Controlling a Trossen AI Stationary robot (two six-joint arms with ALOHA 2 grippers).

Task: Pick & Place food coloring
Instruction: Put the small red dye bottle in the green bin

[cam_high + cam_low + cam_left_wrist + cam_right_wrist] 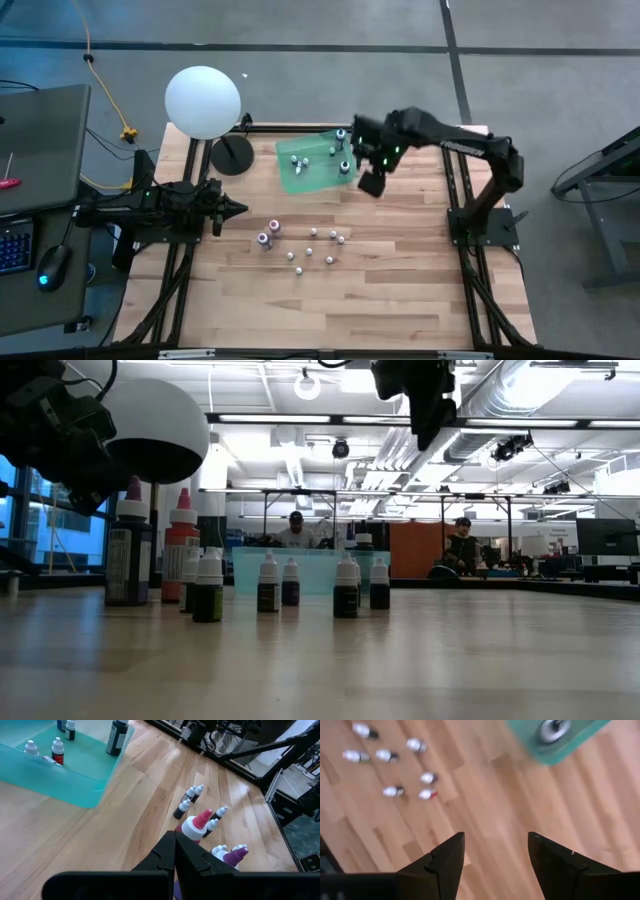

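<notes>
Wooden table (pixel 400 300): right tool (pixel 495 865) spread, empty, above bare wood; left tool (pixel 174 851) clenched; tray (pixel 300 180) half-hidden.

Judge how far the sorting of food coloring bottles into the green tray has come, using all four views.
Done: a few bottles already stand in the green tray. In hand: nothing; the right pincer is open and empty over bare wood beside the tray, while the left pincer waits shut at the table's left side. Left: about ten bottles stand clustered mid-table, including the larger red-tipped one.
</notes>
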